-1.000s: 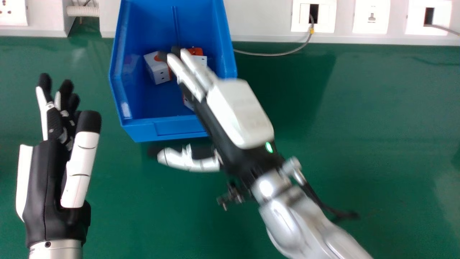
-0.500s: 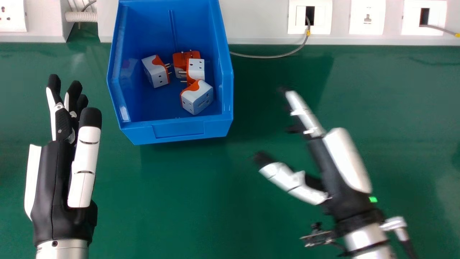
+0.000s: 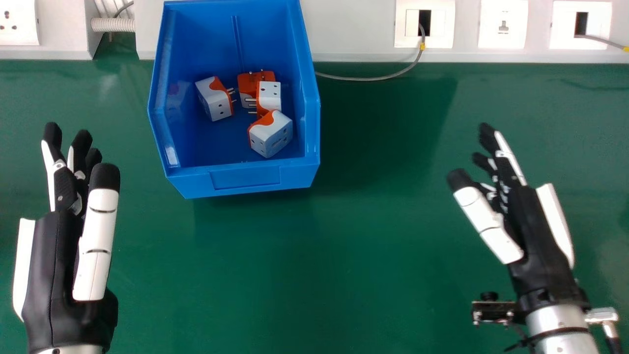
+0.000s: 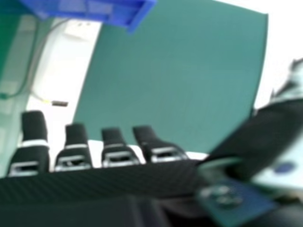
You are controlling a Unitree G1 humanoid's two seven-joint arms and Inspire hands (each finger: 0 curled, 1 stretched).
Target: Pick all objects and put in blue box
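In the head view, the blue box (image 3: 245, 178) stands at the table's back, left of centre. Inside it lie several white and orange plug adapters: one (image 3: 216, 101) on the left, one (image 3: 248, 83) at the back, one (image 3: 269, 96) beside that, and one (image 3: 271, 135) nearest the front wall. My left hand (image 3: 54, 255) is open over the left side, holding nothing. My right hand (image 3: 533, 236) is open and empty at the right, well apart from the box. In the right hand view, my right hand (image 4: 94, 182) shows straight fingers, with the blue box (image 4: 106, 10) farther off.
The green table (image 3: 363, 236) spreads between and around the hands. Along its back edge runs a white panel (image 3: 354, 29) with sockets, and a grey cable (image 3: 373, 78) curves from it to behind the box.
My right hand has moved from over the box to the right, uncovering the adapters inside. My left hand has shifted slightly, ending a little lower and farther left in the head view.
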